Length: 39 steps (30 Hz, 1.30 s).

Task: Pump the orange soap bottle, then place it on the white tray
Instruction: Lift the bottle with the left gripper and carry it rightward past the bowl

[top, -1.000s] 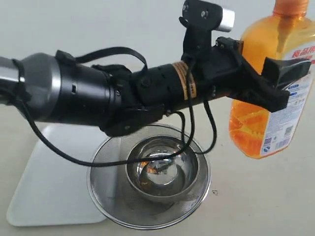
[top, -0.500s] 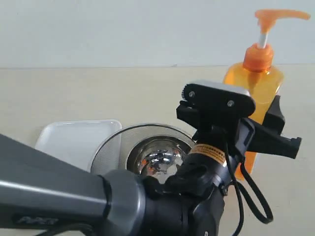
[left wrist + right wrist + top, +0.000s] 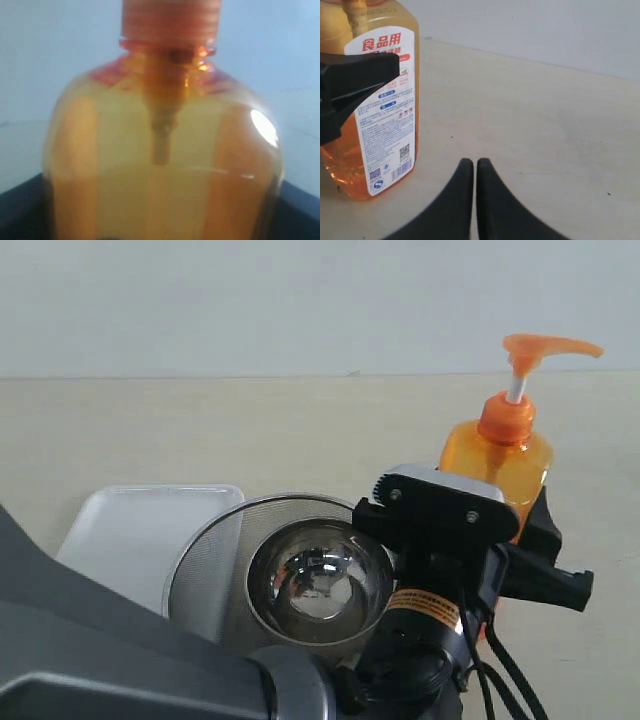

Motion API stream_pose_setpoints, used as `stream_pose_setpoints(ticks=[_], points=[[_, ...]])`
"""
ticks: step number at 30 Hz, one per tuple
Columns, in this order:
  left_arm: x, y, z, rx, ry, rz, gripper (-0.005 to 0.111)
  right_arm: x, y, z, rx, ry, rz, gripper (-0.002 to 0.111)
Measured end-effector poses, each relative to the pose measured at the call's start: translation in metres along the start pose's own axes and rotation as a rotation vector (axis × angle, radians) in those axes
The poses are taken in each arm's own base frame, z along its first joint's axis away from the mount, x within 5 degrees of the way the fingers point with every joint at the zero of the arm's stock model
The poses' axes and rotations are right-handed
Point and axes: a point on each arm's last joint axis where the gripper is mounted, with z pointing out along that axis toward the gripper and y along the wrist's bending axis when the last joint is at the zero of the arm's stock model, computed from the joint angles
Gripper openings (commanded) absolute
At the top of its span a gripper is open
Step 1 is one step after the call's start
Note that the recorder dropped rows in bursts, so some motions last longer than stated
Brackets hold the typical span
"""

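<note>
Grey left arm (image 3: pixel 100 640), yellow wrist band (image 3: pixel 424 605) — black right gripper (image 3: pixel 475 169).

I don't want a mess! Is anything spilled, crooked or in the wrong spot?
Nothing is spilled, and the orange soap bottle stands upright in the left claw. One odd thing: the steel strainer with its bowl sits partly over the white tray, covering some of it.

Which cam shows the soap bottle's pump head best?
Exterior view: the whole pump head, spout and white stem, stands clear above the orange soap bottle. Left wrist view is a blurred close-up of the shoulders and collar. Right wrist view shows the labelled body; the pump is cut off.
</note>
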Motion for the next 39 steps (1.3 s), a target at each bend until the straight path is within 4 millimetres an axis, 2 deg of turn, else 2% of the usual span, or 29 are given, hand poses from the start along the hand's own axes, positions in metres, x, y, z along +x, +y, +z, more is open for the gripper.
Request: stream_pose_setpoints(ticks=[2,8,11,17,32,34,39], points=[[-0.001,-0.002,0.0,0.022,-0.009,-0.011,0.013,0.0,0.0,0.0,0.0,0.0,0.0,0.0],[-0.003,-0.007,0.0,0.077,-0.028,-0.016,0.06,0.0,0.0,0.0,0.0,0.0,0.0,0.0],[-0.002,-0.006,0.0,0.07,-0.026,-0.021,0.074,0.0,0.0,0.0,0.0,0.0,0.0,0.0],[-0.007,-0.006,0.0,0.055,-0.071,-0.028,0.081,0.0,0.0,0.0,0.0,0.0,0.0,0.0],[-0.009,-0.007,-0.001,0.051,-0.094,0.115,0.082,0.0,0.0,0.0,-0.002,0.0,0.006,0.0],[-0.009,-0.008,-0.001,0.067,-0.094,0.121,0.087,0.0,0.0,0.0,-0.002,0.0,0.006,0.0],[-0.011,-0.012,-0.001,0.107,-0.042,0.082,0.108,0.0,0.0,0.0,-0.003,0.0,0.007,0.0]])
